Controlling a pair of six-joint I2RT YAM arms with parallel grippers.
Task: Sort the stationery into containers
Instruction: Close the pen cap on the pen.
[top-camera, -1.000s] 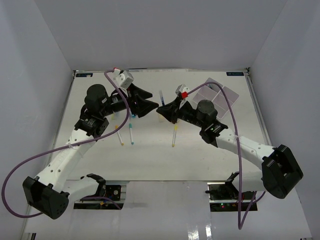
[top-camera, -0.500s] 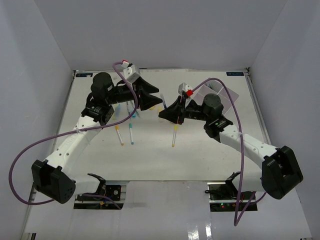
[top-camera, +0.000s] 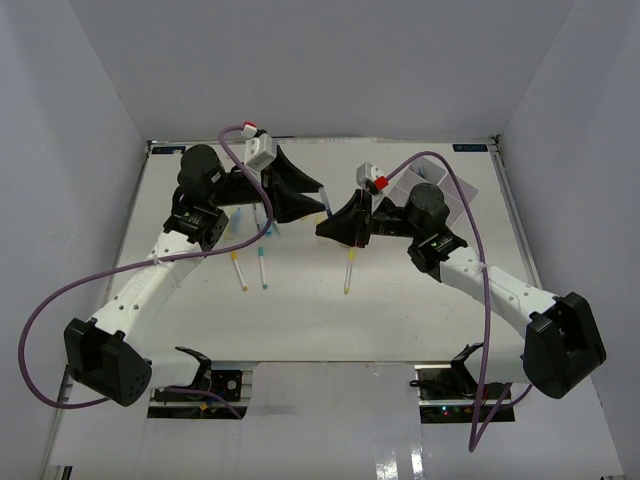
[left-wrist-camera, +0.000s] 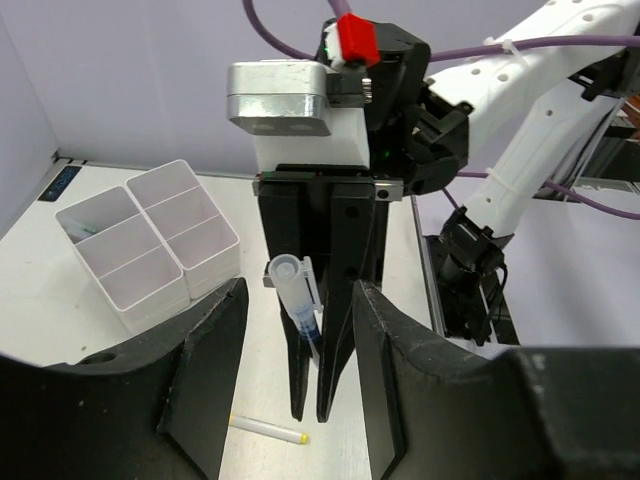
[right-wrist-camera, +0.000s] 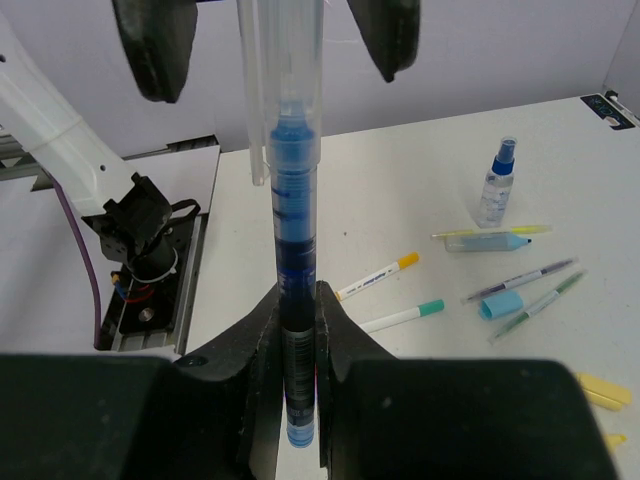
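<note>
The right gripper (right-wrist-camera: 297, 305) pinches the blue pen (right-wrist-camera: 292, 200) over the table's far middle, with its clear-capped end pointing up. The left gripper (left-wrist-camera: 298, 290) is spread, one finger on each side of that cap, not touching. The white tray (left-wrist-camera: 205, 250) sits far right.

The white table (top-camera: 300, 320) fills the middle of the top view. A white four-compartment tray (left-wrist-camera: 150, 290) stands on it, at the left of the left wrist view. At the upper right of the right wrist view a blue-capped spray bottle (right-wrist-camera: 495, 185) stands upright. Below it lie a grey-blue marker (right-wrist-camera: 480, 242) just beside a thin yellow pen (right-wrist-camera: 530, 230), then a purple pen (right-wrist-camera: 520, 280), a green pen (right-wrist-camera: 545, 296) and a light blue block (right-wrist-camera: 500, 305). To their left lie a yellow-capped white pen (right-wrist-camera: 378, 276) and a teal-capped white pen (right-wrist-camera: 405, 315). Yellow blocks (right-wrist-camera: 600, 392) lie at the right edge.
</note>
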